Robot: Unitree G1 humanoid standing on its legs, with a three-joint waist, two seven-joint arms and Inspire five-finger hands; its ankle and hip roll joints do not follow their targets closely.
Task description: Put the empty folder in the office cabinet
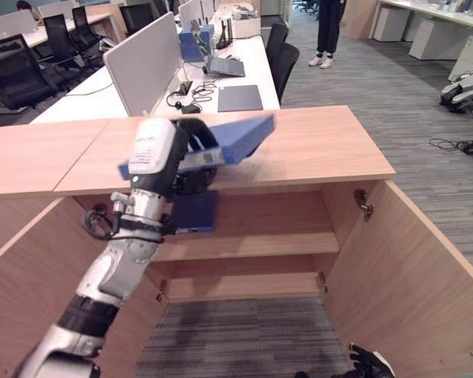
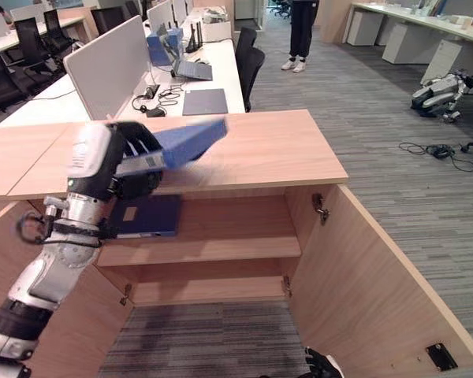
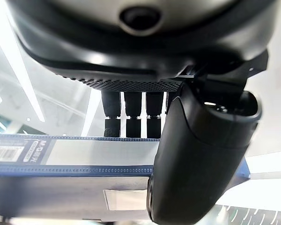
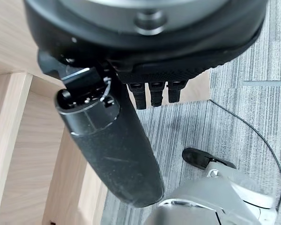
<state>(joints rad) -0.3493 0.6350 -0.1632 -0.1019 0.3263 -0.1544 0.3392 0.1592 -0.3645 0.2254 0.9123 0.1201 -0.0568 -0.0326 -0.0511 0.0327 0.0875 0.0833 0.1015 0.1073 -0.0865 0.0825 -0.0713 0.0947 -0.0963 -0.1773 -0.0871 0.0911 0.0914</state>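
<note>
A blue folder (image 1: 238, 136) is held tilted just above the wooden top (image 1: 323, 150) of the office cabinet. My left hand (image 1: 188, 161) is shut on its near end. In the left wrist view the thumb (image 3: 201, 154) presses over the folder's labelled spine (image 3: 84, 154), with the fingers (image 3: 133, 115) behind it. The cabinet stands open, both doors swung out, and its upper shelf (image 1: 256, 244) shows below the folder. My right hand (image 1: 370, 364) hangs low by the right door (image 1: 410, 276), fingers (image 4: 152, 93) relaxed and holding nothing.
A second dark blue folder (image 1: 195, 213) lies on the left of the upper shelf. Behind the cabinet are desks with partitions (image 1: 146, 63), a laptop and office chairs (image 1: 282, 59). A person (image 1: 328, 31) stands in the aisle. A robot dog (image 1: 467, 88) lies at far right.
</note>
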